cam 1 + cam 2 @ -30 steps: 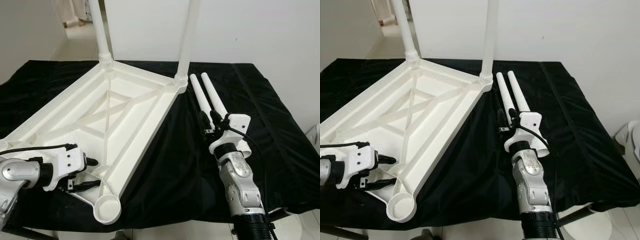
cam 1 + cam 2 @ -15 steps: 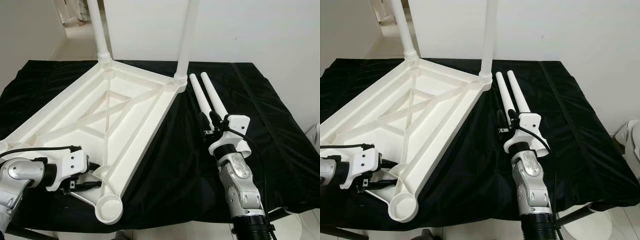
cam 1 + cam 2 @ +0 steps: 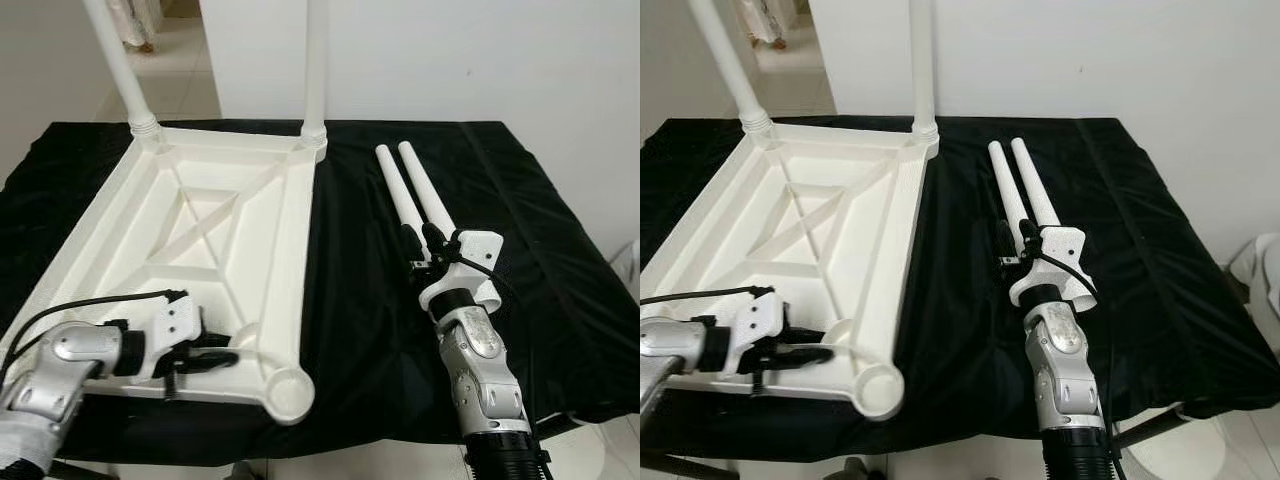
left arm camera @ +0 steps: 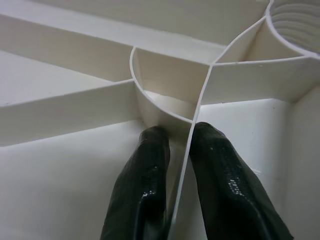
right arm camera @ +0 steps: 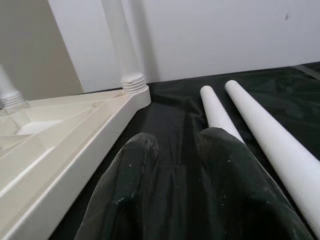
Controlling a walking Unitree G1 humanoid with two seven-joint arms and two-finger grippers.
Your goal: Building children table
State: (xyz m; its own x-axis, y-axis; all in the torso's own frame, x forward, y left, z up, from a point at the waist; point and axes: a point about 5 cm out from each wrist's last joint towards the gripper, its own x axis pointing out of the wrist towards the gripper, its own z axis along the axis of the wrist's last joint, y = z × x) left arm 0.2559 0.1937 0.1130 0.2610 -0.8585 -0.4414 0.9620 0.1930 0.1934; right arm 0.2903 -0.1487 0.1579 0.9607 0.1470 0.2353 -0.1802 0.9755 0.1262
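**Top swung square, two legs to go**

My left tool [image 3: 225,357] is pinching a thin rib of the upturned top [image 3: 215,240], one finger [image 4: 137,185] on each side of it, right by the empty near socket [image 3: 288,389]. And there's the change: a second ago the top lay skewed across the black table [image 3: 560,250], its near corner swung away from the loose legs [image 3: 410,195]. Now I've dragged it round, so its long axis runs straight away from me, far end toward the wall. The two fitted legs [image 3: 316,60] stand upright at the far corners. I reckon that puts the near socket within easy reach for screwing in the next leg.

The two loose legs lie side by side to the right of the top, pointing away from me and leaning a little left. My right tool [image 3: 424,243] rests at their near ends, fingers [image 5: 227,185] spread, holding nothing.
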